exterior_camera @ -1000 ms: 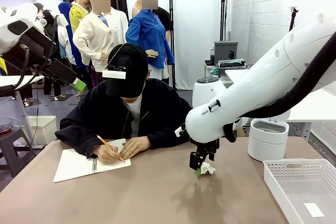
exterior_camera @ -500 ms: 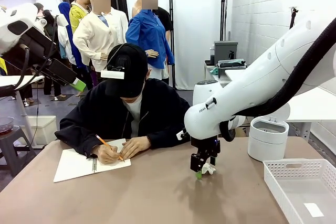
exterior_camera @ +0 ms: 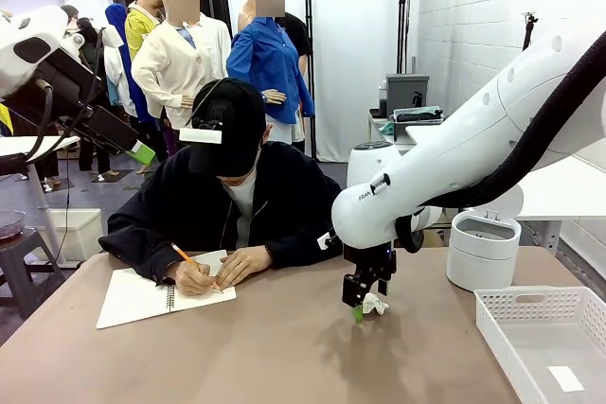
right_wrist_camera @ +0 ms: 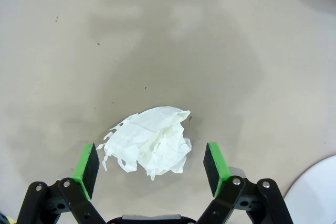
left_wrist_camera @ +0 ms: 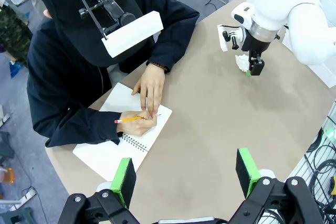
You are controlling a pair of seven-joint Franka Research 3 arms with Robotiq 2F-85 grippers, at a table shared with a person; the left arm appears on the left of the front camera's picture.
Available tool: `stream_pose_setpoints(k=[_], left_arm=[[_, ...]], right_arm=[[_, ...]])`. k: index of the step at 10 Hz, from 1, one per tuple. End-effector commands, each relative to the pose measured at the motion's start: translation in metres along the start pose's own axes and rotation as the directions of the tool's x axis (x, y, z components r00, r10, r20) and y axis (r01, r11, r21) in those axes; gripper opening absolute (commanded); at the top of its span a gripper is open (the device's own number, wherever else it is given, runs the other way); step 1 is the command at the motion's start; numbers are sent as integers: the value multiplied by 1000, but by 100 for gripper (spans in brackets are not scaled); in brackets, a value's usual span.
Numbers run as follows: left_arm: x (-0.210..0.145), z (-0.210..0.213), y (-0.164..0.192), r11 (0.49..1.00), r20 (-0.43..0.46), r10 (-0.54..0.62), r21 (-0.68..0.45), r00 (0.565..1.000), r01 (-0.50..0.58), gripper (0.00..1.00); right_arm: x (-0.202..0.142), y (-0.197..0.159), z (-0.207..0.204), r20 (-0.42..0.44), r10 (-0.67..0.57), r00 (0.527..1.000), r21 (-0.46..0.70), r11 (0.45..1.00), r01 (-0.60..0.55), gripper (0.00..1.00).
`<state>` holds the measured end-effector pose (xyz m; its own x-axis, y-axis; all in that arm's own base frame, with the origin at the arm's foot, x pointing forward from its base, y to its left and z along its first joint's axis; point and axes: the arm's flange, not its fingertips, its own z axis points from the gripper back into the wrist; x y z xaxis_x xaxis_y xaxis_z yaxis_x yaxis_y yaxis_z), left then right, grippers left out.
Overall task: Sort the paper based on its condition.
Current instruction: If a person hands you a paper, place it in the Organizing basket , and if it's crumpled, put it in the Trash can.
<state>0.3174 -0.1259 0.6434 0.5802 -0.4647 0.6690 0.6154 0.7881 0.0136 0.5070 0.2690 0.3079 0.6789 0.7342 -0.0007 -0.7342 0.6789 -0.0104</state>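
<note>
A crumpled white paper point(right_wrist_camera: 149, 140) lies on the tan table, also seen in the front view point(exterior_camera: 377, 305) and the left wrist view point(left_wrist_camera: 242, 62). My right gripper point(right_wrist_camera: 151, 162) hangs straight down over it, open, with one green pad point(right_wrist_camera: 86, 162) on each side of the paper and the tips close to the table point(exterior_camera: 363, 307). My left gripper point(left_wrist_camera: 185, 170) is open and empty, held high above the table's near left side point(exterior_camera: 133, 147). A person writes with a pencil in a spiral notebook point(exterior_camera: 142, 295).
A white slotted basket point(exterior_camera: 544, 314) with a flat slip of paper point(exterior_camera: 566, 378) in it stands at the near right. A round white bin point(exterior_camera: 483, 251) sits at the far right. The person's arms and the notebook point(left_wrist_camera: 123, 140) take up the far left.
My right gripper has sunk slightly over the crumpled paper and stays open. The person keeps writing. The left arm has not moved.
</note>
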Motion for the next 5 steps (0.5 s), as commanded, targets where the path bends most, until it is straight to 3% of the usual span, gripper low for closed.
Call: stream_pose_setpoints(k=[1,5], left_arm=[[0,0,1,1000,2,2,0,1000,-2,100],[0,0,1,1000,2,2,0,1000,-2,100]], right_arm=[[-1,1,-4,-11,1,1000,4,1000,-1,100],[-1,1,-4,-11,1,1000,4,1000,-1,100]])
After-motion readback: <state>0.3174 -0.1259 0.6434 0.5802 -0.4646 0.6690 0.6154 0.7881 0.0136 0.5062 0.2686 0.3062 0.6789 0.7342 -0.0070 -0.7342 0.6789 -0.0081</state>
